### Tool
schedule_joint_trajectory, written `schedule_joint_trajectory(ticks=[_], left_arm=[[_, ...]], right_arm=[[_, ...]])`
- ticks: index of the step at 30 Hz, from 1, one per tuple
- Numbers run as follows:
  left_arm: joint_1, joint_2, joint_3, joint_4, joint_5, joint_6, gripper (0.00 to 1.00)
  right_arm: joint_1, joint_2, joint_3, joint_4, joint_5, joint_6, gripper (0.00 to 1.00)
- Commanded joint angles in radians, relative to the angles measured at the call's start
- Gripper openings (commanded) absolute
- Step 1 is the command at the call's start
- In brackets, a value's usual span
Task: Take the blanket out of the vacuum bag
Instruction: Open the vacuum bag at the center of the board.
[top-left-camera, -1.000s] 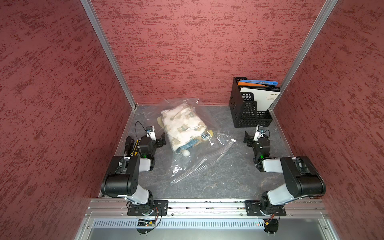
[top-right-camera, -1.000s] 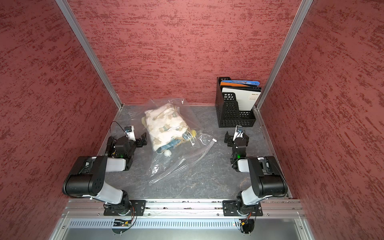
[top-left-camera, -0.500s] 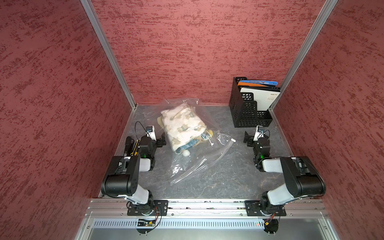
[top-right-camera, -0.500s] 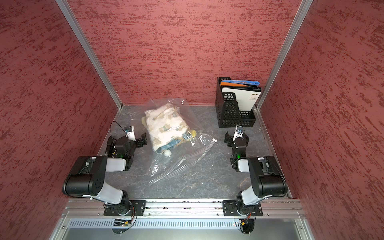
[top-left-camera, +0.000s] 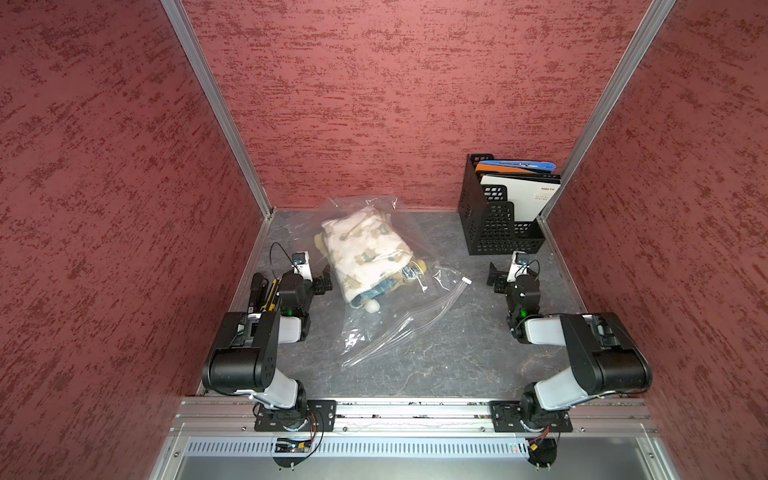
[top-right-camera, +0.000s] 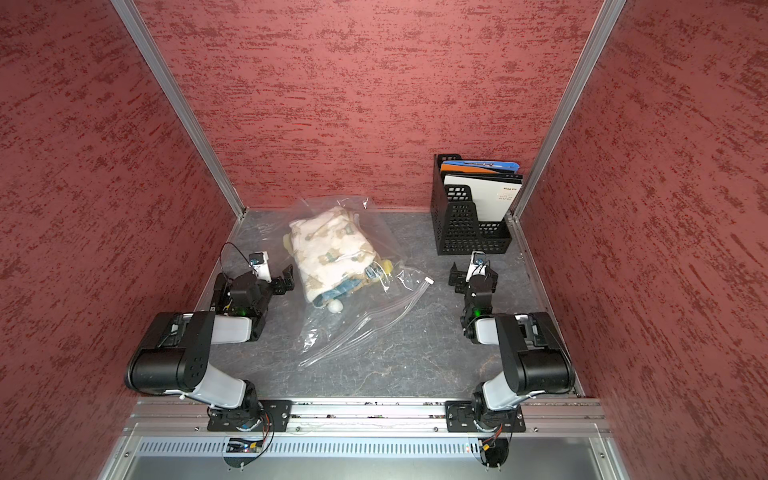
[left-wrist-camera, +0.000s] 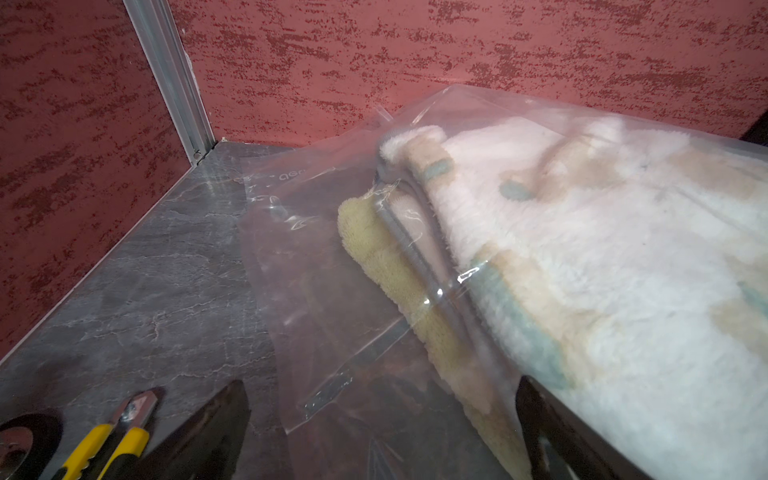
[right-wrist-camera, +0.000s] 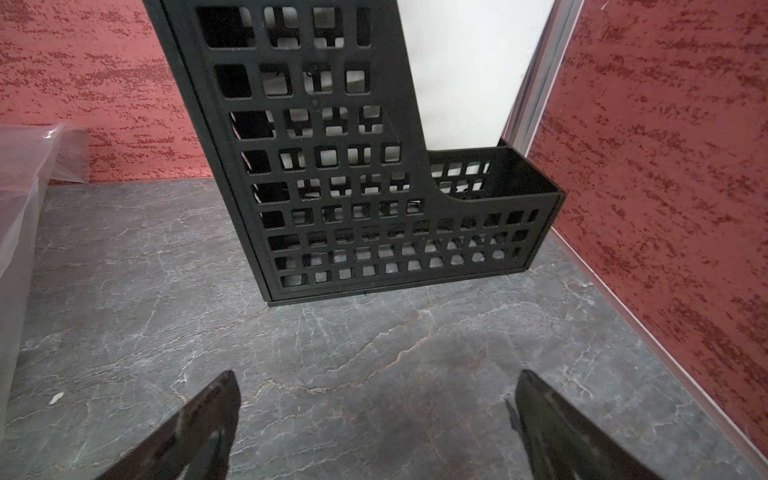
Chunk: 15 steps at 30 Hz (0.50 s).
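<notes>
The vacuum bag lies crinkled on the grey table, left of the middle. Its zip strip runs diagonally to a small white slider clip. The folded blanket, cream with tan and teal patches, sits inside the bag's far half. My left gripper is open, low, right beside the bag's left edge. In the left wrist view the gripper is held clear of the bag, with the blanket beyond its fingers. My right gripper is open over bare table, apart from the bag.
A black perforated file holder with folders stands at the back right corner, just beyond my right gripper. A yellow-and-black utility knife lies along the left wall beside my left arm. Red walls enclose three sides.
</notes>
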Motion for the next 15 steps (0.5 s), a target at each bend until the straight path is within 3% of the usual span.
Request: schedule_joint_trajectory(ticks=[1, 7, 15], left_arm=[[-0.001, -0.009, 0.007, 0.004, -0.006, -0.003, 0.99], [-0.001, -0.068, 0.011, -0.056, -0.104, -0.041, 0.99], [-0.007, -0.364, 0.065, -0.346, -0.133, -0.041, 1.0]], right_arm=[[-0.002, 0.006, 0.002, -0.003, -0.019, 0.004, 0.99], [-0.002, 0.005, 0.0, 0.001, -0.018, 0.004, 0.99], [-0.003, -0.008, -0.028, 0.039, 0.039, 0.027, 0.99]])
